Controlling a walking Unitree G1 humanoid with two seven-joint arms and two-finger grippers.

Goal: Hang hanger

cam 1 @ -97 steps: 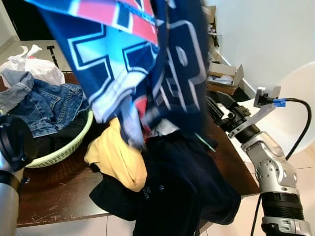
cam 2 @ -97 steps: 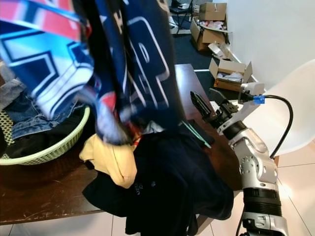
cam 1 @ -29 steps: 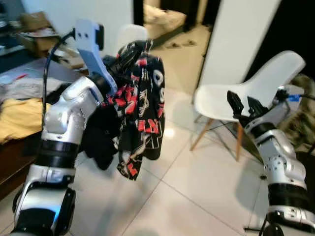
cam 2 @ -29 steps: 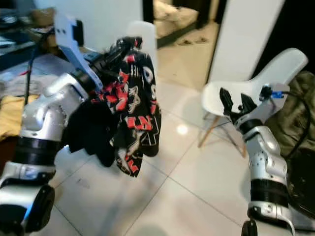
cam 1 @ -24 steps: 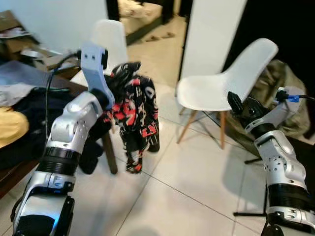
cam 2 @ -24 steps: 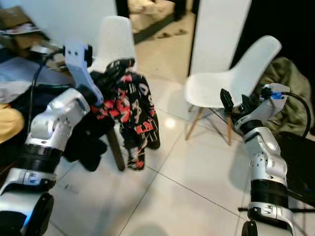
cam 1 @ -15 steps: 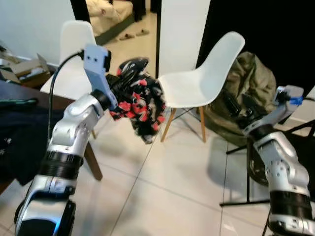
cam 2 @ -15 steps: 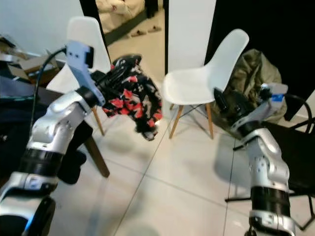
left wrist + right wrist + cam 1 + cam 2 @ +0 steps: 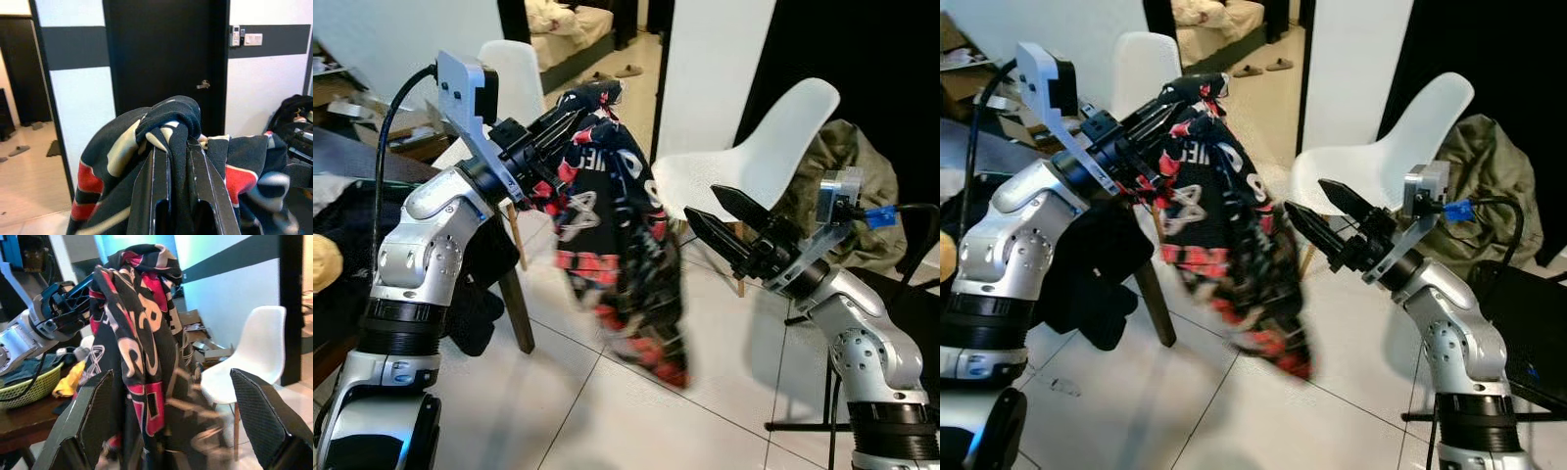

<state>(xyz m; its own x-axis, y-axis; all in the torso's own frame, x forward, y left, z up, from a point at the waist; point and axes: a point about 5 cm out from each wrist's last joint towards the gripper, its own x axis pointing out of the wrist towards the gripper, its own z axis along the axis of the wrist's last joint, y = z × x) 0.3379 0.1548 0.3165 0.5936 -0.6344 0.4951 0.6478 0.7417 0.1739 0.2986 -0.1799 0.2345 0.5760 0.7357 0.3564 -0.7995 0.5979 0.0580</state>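
Head camera first: no hanger can actually be made out, it's either buried in the fabric or just not readable. What you do see is a black, red and cream patterned garment (image 9: 617, 245) bunched over the left tool (image 9: 576, 110), held up high and draping down, its lower hem smeared by blur. The right tool (image 9: 710, 213) sits just beside the cloth with its two fingers spread wide, gripping nothing. Room-wise it's a pale tiled floor (image 9: 607, 411), two white chairs, one (image 9: 759, 157) behind the right arm and another (image 9: 514, 73) behind the left, plus an olive-green bag (image 9: 847, 191) against a black wall. The corner of a dark tabletop (image 9: 979, 181) with dark clothes hanging off it is cut off on the robot's left.

Left wrist camera: the left tool's fingers (image 9: 154, 196) are nearly together, with a fold of the garment pinched between them and more cloth heaped over the tips. Behind is a black door (image 9: 161, 54) set in a black-and-white wall. The garment's edge on one side is blurry.

Right wrist camera: both wide-apart fingers (image 9: 93, 416) frame the hanging garment, whose lower part is streaky and hard to read. Further back there's a green basket (image 9: 29, 387) on the tabletop holding blue denim, with something yellow (image 9: 71, 377) lying next to it.
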